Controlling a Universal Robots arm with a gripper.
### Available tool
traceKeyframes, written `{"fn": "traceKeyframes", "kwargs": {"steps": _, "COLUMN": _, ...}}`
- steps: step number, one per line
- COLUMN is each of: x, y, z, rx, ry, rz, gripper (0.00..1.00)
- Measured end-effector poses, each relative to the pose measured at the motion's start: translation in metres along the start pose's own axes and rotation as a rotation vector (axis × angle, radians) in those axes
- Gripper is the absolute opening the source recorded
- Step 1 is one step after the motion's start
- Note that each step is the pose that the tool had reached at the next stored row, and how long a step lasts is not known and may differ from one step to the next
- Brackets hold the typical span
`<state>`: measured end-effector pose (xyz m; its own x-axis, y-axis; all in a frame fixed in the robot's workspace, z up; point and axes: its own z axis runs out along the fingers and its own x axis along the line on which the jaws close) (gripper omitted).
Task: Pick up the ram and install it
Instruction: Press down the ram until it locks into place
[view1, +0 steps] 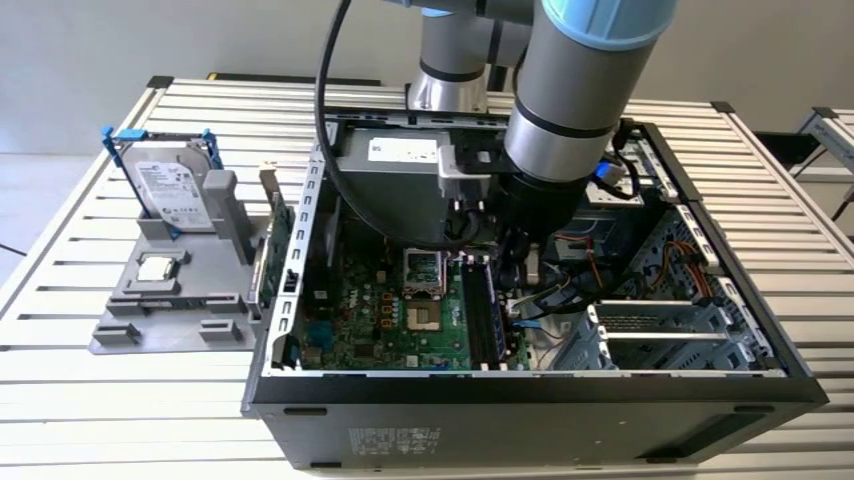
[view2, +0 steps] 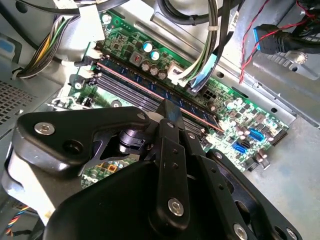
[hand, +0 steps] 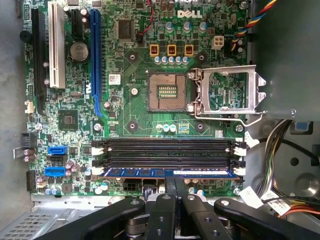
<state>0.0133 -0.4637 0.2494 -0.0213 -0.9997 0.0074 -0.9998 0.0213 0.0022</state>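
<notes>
The gripper (hand: 175, 182) has its two black fingers pressed together with nothing between them. Their shared tip rests on the upper edge of the ram (hand: 170, 173) near the middle of its length, as both wrist views show.

The ram stands on edge in one of four parallel black memory slots on the green motherboard (hand: 135, 115). It occupies the slot farthest from the open CPU socket (hand: 169, 92); the three slots (hand: 165, 150) nearer the socket are bare. In the second wrist view the ram (view2: 145, 82) appears as a long dark strip with a thin reddish line along its edge, and the gripper (view2: 170, 115) meets it from above. Whether the white end latches are closed on it cannot be told.

Just beside the socket, its silver retention frame (hand: 227, 95) is swung open. On the socket's other side a small white sticker (hand: 114, 78) lies on the board, its print too small to make out, and white lettering is printed along the board's edge.

In the exterior view the arm (view1: 574, 100) reaches down into the open computer case (view1: 534, 390) close to the socket. A white label (view1: 400, 150) sits on the power supply and a pale printed panel (view1: 394, 440) on the case's outer wall. Outside the case, well apart from the socket, a grey fixture (view1: 160, 320) holds a labelled silver hard drive (view1: 174, 190) and a square CPU chip (view1: 158, 268).
</notes>
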Motion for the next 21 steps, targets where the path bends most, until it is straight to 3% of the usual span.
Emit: {"fn": "traceKeyframes", "kwargs": {"steps": 21, "x": -0.0005, "y": -0.0002, "z": 0.0133, "rx": 0.0, "ry": 0.0002, "rz": 0.0, "gripper": 0.0}}
